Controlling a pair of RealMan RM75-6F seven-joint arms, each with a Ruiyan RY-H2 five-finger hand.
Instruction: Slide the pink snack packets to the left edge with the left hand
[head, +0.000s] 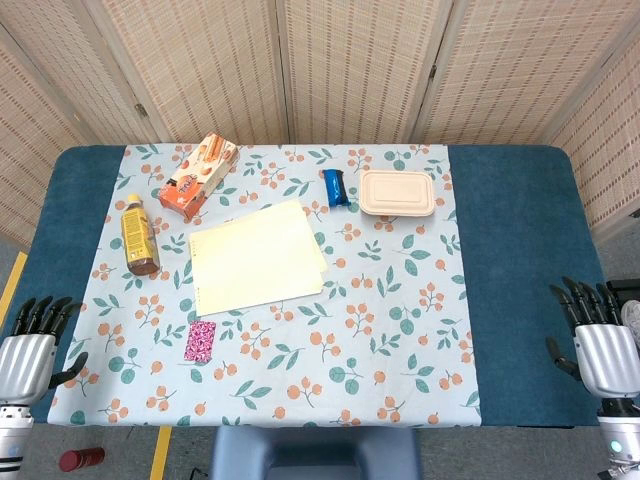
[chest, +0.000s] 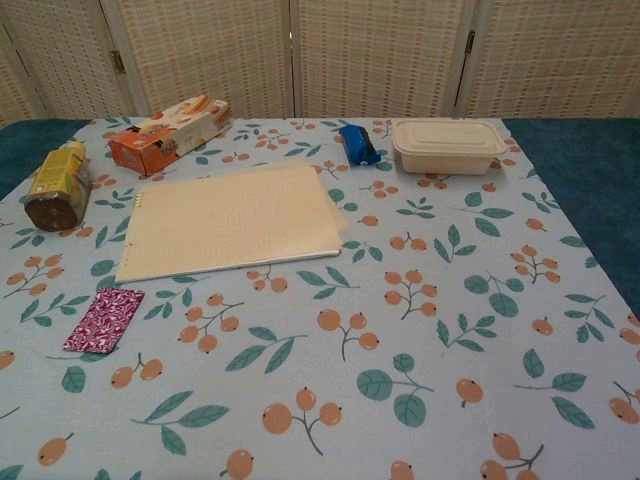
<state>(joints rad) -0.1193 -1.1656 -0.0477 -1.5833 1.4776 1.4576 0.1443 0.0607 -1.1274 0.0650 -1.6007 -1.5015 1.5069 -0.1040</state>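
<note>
1. We see the pink snack packet (head: 200, 341) lying flat near the floral cloth's (head: 400, 330) front-left part, bare cloth to its left.
2. Our left hand (head: 30, 345) and right hand (head: 595, 335) hover off the table corners, fingers spread, holding nothing.
3. Paper sheets (head: 257, 257) lie just behind the packet.

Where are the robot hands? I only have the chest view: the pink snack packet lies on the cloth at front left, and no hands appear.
Observer: The left robot hand sits off the table's near-left corner, fingers apart, holding nothing.
Operator: And the right one?
Observer: The right robot hand is at the table's near-right edge, also empty with fingers spread.
Operator: Is anything between the left robot hand and the pink snack packet?
Observer: No, only bare floral cloth; the paper pad lies beyond the packet.
</note>
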